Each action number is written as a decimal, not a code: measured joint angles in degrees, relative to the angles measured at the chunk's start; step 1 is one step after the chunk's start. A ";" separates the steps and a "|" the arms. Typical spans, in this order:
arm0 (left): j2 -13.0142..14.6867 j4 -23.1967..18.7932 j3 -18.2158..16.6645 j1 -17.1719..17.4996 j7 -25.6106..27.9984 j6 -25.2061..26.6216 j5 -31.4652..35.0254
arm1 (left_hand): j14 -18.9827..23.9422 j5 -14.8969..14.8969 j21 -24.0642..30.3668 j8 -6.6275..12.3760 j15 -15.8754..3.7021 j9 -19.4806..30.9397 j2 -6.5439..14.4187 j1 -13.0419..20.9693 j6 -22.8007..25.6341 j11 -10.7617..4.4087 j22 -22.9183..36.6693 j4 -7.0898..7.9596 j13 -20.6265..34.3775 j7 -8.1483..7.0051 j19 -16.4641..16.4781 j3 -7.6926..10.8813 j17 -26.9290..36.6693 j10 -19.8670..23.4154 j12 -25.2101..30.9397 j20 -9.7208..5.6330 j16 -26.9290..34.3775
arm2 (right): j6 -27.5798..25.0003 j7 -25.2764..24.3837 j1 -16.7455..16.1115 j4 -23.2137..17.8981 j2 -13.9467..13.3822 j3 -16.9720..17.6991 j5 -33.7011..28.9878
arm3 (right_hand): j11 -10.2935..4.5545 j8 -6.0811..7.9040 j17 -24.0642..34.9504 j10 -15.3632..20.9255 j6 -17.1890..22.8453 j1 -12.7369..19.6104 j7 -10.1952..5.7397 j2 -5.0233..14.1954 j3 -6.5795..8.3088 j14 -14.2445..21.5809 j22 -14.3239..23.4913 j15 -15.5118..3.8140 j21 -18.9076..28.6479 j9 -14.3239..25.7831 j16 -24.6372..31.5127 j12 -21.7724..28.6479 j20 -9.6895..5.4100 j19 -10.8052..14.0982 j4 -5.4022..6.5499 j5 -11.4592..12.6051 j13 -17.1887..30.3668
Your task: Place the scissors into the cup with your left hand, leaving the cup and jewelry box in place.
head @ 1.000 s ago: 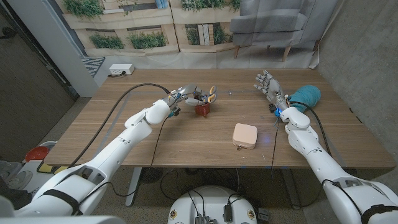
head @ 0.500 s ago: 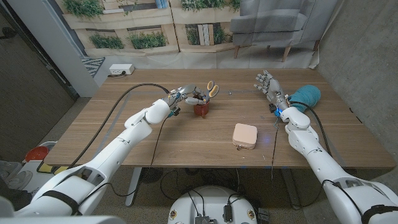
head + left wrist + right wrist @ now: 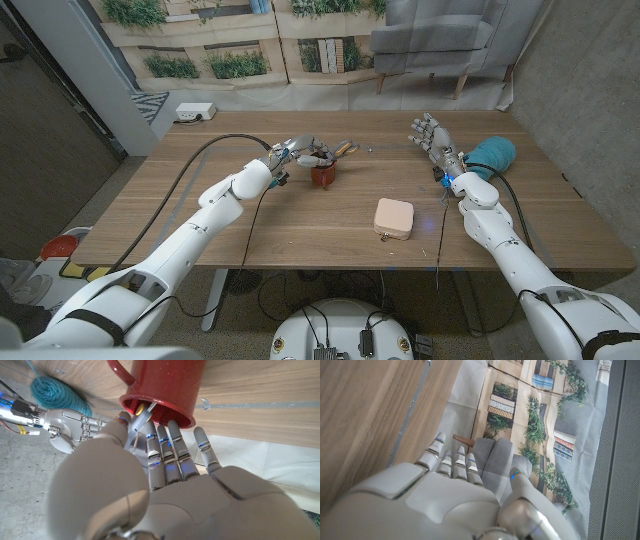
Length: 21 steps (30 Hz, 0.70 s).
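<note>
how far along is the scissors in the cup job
Nearly done: the scissors already sit in the red cup, handles poking over the rim. The left hand is at them; whether it grips is unclear. Left: withdraw. Jewelry box sits apart; right hand idle.

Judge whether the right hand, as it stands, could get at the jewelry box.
Probably yes: the right hand is open, and bare table lies between it and the jewelry box.

White glossy arms (image 3: pixel 190 240), silver jointed fingers (image 3: pixel 172 450), black cables (image 3: pixel 205 152)
</note>
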 measured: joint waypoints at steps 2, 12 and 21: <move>0.02 -0.22 -0.12 0.15 0.07 -0.01 -0.03 | -0.20 0.00 0.00 0.00 0.20 -0.19 -0.13 -0.13 -1.14 0.21 0.00 0.05 -0.08 -0.17 -0.22 -0.41 -0.09 -0.21 -0.61 0.22 0.00 | 0.00 -0.02 -0.04 -0.08 -0.02 0.00 0.00 | 0.00 0.00 0.00 0.00 0.00 0.00 0.00 -0.01 0.00 0.00 0.00 0.00 0.00 0.00 0.00 0.00 0.00 0.00 0.00 0.00 0.00; 0.08 -1.31 -0.66 0.94 0.35 -0.08 -0.16 | -2.84 0.00 0.00 0.00 1.29 -1.03 -0.58 -0.90 -6.99 0.75 0.27 0.08 -0.53 -0.48 -0.72 -1.49 -0.79 -3.24 -2.39 0.72 -0.72 | -0.22 -0.15 -0.37 -0.69 -0.10 -0.01 0.07 | 0.00 0.00 0.00 0.00 0.00 -0.15 0.00 -0.16 0.00 0.00 0.00 0.00 0.00 0.00 0.00 0.00 0.00 0.00 0.00 0.00 0.00; 0.23 -2.33 -1.17 1.65 0.47 -0.07 -0.19 | -6.55 -0.45 0.00 -0.46 2.73 -2.05 -0.92 -2.12 -14.29 2.06 0.80 0.39 -0.44 -0.65 -1.02 -2.60 -1.31 -6.95 -3.59 1.04 -1.63 | -0.27 -0.25 -0.60 -1.14 -0.21 -0.05 0.08 | 0.00 0.00 0.00 0.00 0.00 -0.15 0.00 -0.16 0.00 0.00 0.00 0.00 0.00 0.00 0.00 0.00 0.00 0.00 0.00 0.00 0.00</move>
